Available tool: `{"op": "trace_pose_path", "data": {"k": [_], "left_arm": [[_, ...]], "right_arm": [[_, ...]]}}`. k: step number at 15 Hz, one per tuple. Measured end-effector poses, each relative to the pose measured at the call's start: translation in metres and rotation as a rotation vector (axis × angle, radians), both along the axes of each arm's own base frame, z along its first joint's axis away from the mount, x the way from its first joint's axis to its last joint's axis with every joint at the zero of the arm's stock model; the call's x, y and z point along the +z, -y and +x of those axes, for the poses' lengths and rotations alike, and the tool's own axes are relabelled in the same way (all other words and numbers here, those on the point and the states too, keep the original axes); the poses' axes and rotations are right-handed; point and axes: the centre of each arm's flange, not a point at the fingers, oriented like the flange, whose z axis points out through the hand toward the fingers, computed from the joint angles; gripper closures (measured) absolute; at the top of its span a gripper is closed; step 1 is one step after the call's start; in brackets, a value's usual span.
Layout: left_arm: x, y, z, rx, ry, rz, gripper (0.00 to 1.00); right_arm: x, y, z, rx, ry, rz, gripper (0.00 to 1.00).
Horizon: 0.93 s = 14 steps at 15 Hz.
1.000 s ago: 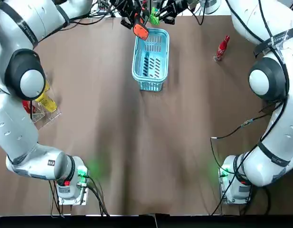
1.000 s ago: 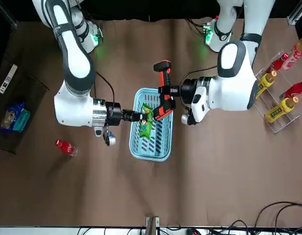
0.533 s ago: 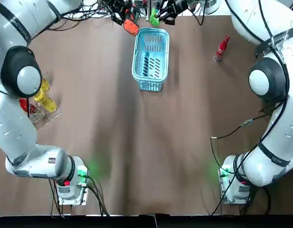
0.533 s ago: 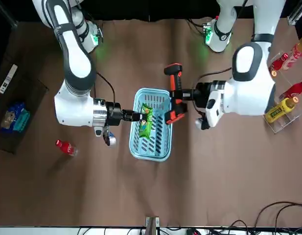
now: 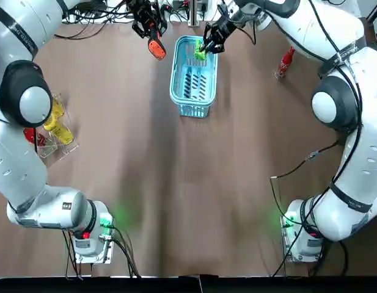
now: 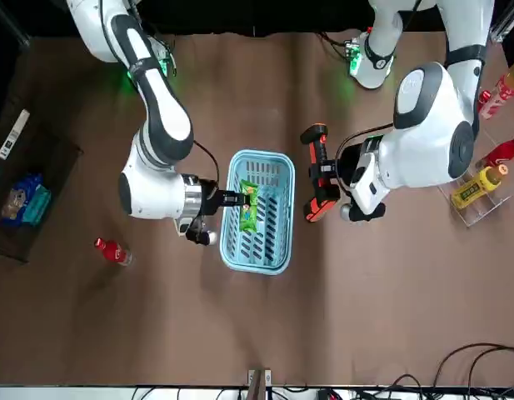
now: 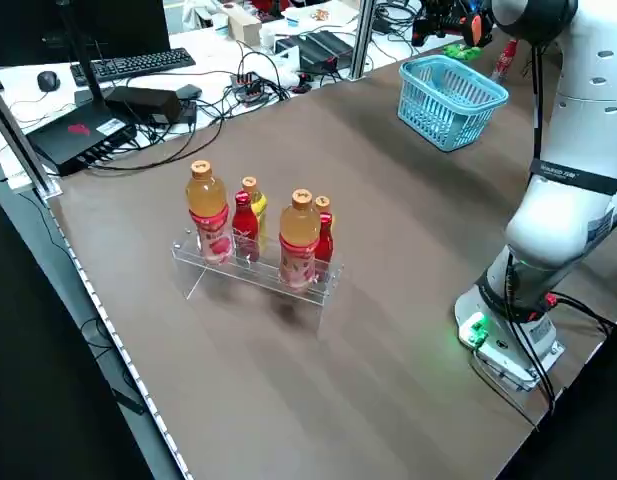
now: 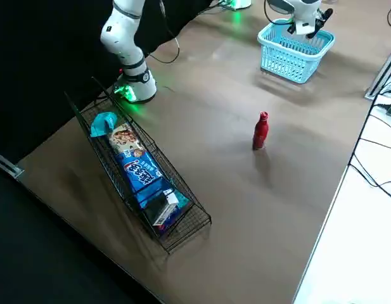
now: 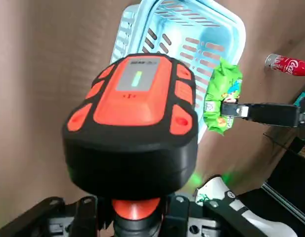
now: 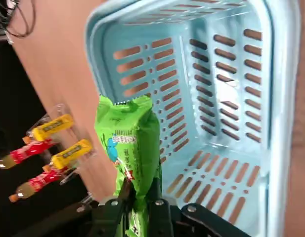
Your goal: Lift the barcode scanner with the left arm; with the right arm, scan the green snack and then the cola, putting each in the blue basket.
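Left end effector (image 6: 330, 177) clamped on scanner (image 6: 315, 200) handle. I see scanner held off table (image 5: 194, 183), just beside basket (image 6: 233, 250) on robot's left side. Right end effector (image 6: 233, 198) pinched shut on snack (image 6: 248, 207); pack hangs over basket's open top, I can't tell if it touches rim. Cola (image 8: 261, 131) upright on table at robot's right, well apart from basket.

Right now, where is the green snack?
Top view: the green snack hangs pinched in the right gripper over the far end of the blue basket, with the barcode scanner just off its left rim.
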Motion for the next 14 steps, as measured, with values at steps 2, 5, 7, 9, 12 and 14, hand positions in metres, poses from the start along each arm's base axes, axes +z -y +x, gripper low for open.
{"op": "trace_pose_path", "data": {"k": [2, 5, 7, 9, 12, 14], "left_arm": [[0.000, 0.000, 0.000, 0.000, 0.001, 0.001, 0.66], [0.001, -0.002, 0.000, -0.005, 0.013, 0.021, 0.66], [0.001, -0.002, 0.000, -0.005, 0.013, 0.021, 0.66], [0.001, -0.002, 0.000, -0.005, 0.013, 0.021, 0.66], [0.001, -0.002, 0.000, -0.005, 0.014, 0.021, 0.66], [0.001, -0.002, 0.000, -0.005, 0.014, 0.021, 0.66]], "right_arm": [[-0.005, -0.001, -0.002, 0.022, 0.011, -0.032, 0.84], [-0.014, -0.011, -0.005, 0.027, 0.022, -0.047, 0.84], [-0.016, -0.018, -0.003, -0.003, 0.066, -0.053, 0.84], [-0.019, -0.020, -0.001, -0.020, 0.086, -0.058, 0.83], [-0.019, -0.015, 0.003, -0.031, 0.094, -0.062, 0.67], [-0.016, -0.013, 0.006, -0.035, 0.101, -0.060, 0.52]]}}
